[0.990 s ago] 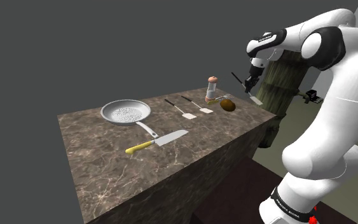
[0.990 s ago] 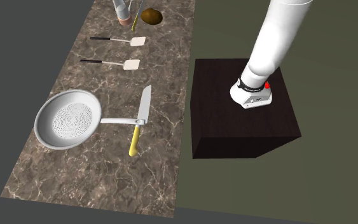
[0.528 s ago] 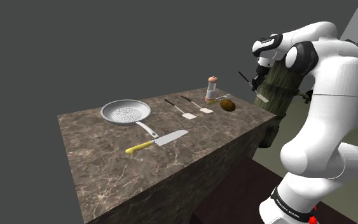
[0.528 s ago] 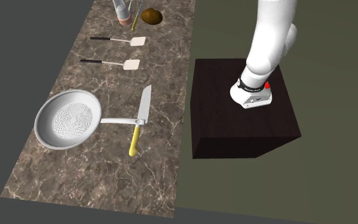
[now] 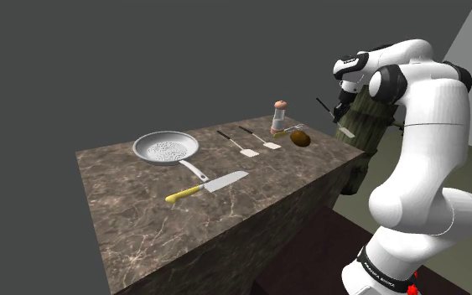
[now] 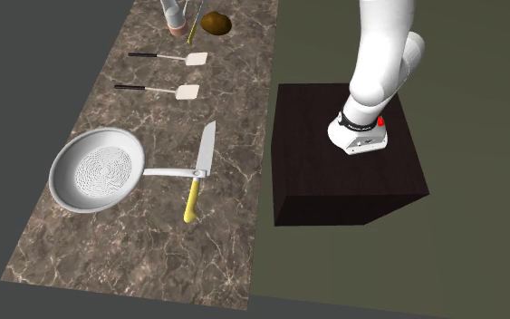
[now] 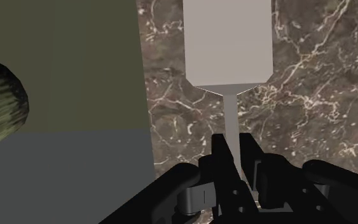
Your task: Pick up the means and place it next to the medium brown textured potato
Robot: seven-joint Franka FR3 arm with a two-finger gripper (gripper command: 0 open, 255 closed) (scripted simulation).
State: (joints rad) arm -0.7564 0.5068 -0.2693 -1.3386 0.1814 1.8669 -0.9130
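Note:
My gripper [image 5: 339, 106] hangs in the air over the far end of the marble table [image 5: 142, 209], above its corner. It is shut on a spatula [image 5: 347, 131] with a black handle and a pale flat blade. In the wrist view the two black fingers [image 7: 222, 159] clasp the thin neck of the spatula [image 7: 227, 44], whose blade hangs over the marble [image 7: 311, 83]. The brown potato [image 5: 301, 138] lies on the table's far end, a little to the shoulder view's left of the gripper. The potato [image 6: 214, 24] sits at the top of the second exterior view.
Two more spatulas [image 5: 236, 142] [image 5: 259, 137] lie beside the potato, with a shaker [image 5: 280, 115] behind. A grey pan [image 5: 167, 148] and a yellow-handled knife [image 5: 209, 186] occupy the middle. A mossy trunk [image 5: 368, 117] stands behind the gripper. The arm's dark stand [image 6: 316, 181] sits beside the table.
The arm's elbow has moved lower in the shoulder view. The gripper, still shut on the spatula, has drifted slightly to the shoulder view's right, still over the table's end.

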